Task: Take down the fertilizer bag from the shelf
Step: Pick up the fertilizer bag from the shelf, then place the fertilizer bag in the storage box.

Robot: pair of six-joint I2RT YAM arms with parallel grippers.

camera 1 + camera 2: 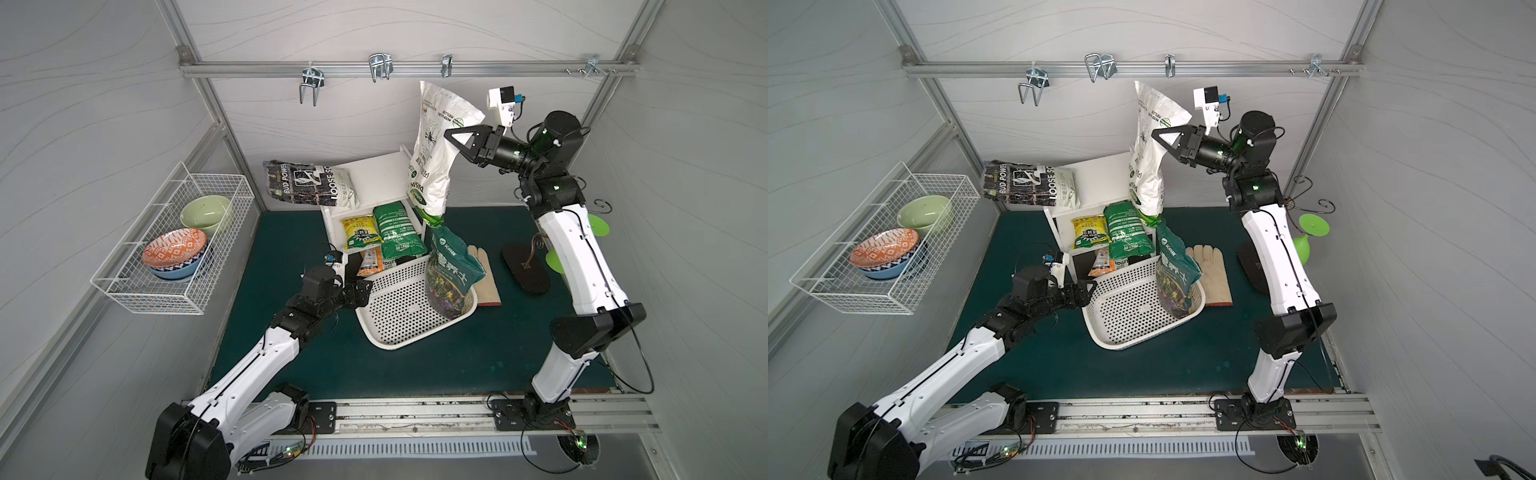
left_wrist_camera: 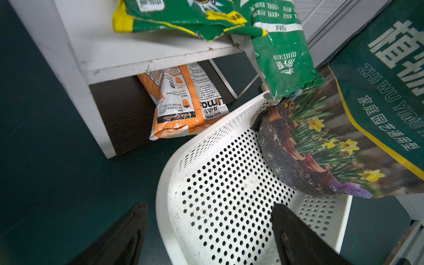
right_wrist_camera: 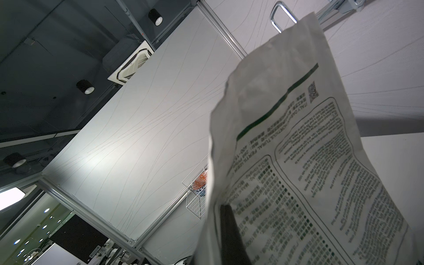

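My right gripper (image 1: 451, 137) is shut on the fertilizer bag (image 1: 434, 166), a tall white sack with green print, pinching its side. The bag hangs upright, lifted off the shelf (image 1: 374, 174) at that rack's right end. Its green lower end (image 2: 284, 62) dangles over the shelf's corner and the dark green soil bag (image 1: 451, 274). In the right wrist view one finger (image 3: 229, 229) presses the printed paper (image 3: 309, 160); the other is hidden behind it. My left gripper (image 1: 362, 293) is open and low, its jaws above the left end of the perforated basket (image 2: 218, 183), holding nothing.
A black soil bag (image 1: 307, 183) overhangs the shelf's top board. Yellow (image 1: 360, 232) and green (image 1: 397, 230) bags lie on the middle tier, an orange one (image 2: 183, 101) below. Gloves (image 1: 486, 278) and a black stand (image 1: 525, 270) lie right. A wire basket (image 1: 174, 245) with bowls hangs on the left wall.
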